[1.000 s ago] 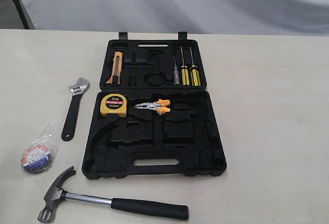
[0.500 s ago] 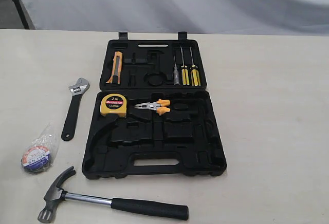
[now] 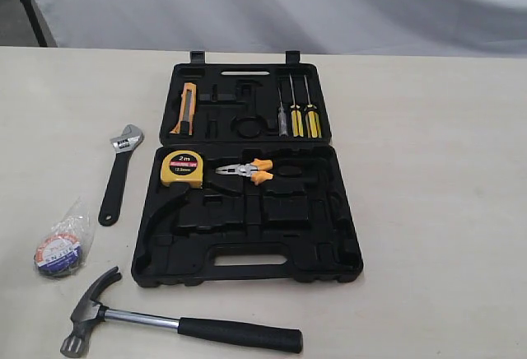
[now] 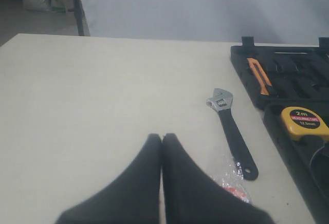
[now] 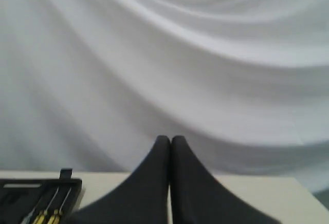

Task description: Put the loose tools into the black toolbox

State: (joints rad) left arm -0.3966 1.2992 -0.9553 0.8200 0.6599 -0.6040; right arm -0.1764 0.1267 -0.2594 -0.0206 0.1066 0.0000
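No tool has moved: steel-shafted claw hammer [image 3: 177,324], black adjustable wrench [image 3: 115,179] and plastic-wrapped tape roll [image 3: 58,250] lie outside the black moulded toolbox [image 3: 350,240], left end effector [image 4: 162,137] and right end effector [image 5: 170,138] pinched closed, empty.

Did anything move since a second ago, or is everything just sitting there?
Only the right gripper moved, upward. The claw hammer, the wrench and the tape roll still lie outside the toolbox, in the same spots. The left gripper and the right gripper are both shut and hold nothing.
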